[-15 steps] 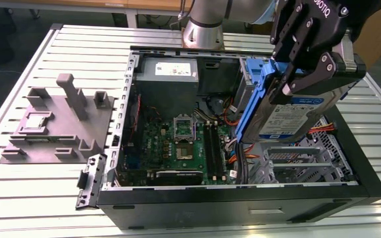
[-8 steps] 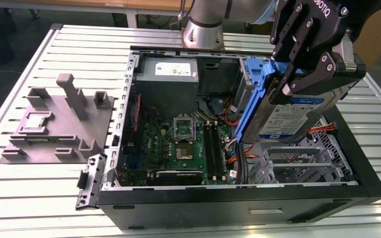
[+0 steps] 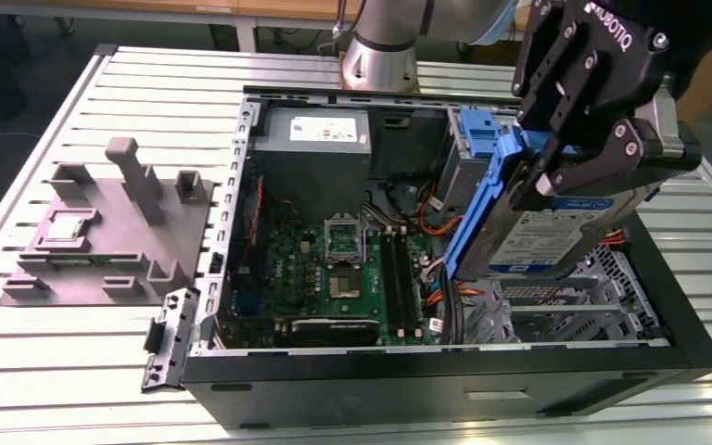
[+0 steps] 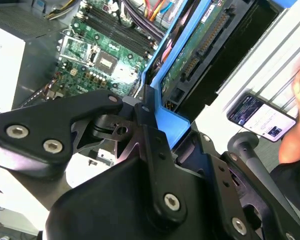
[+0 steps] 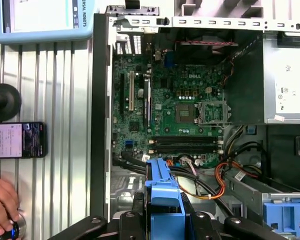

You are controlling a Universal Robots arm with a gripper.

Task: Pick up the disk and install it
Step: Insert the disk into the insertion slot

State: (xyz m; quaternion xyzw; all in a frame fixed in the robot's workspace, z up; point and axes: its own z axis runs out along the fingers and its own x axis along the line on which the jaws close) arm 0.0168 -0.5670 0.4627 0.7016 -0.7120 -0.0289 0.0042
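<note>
The disk is a silver-grey drive with a white-and-blue label and blue rails. It hangs tilted on edge above the drive cage at the exterior view's right side of the open computer case. My gripper is shut on its upper part, one black finger on each face. In the second wrist view the disk's green circuit-board face and blue rail run out from between my gripper's fingers. In the first wrist view the blue rail stands between my gripper links, over the case's cables.
Inside the case lie the motherboard, a grey power-supply box and another blue bracket. A grey fixture stands on the slatted table at the exterior view's left. A phone, a hand and a tablet are beside the case.
</note>
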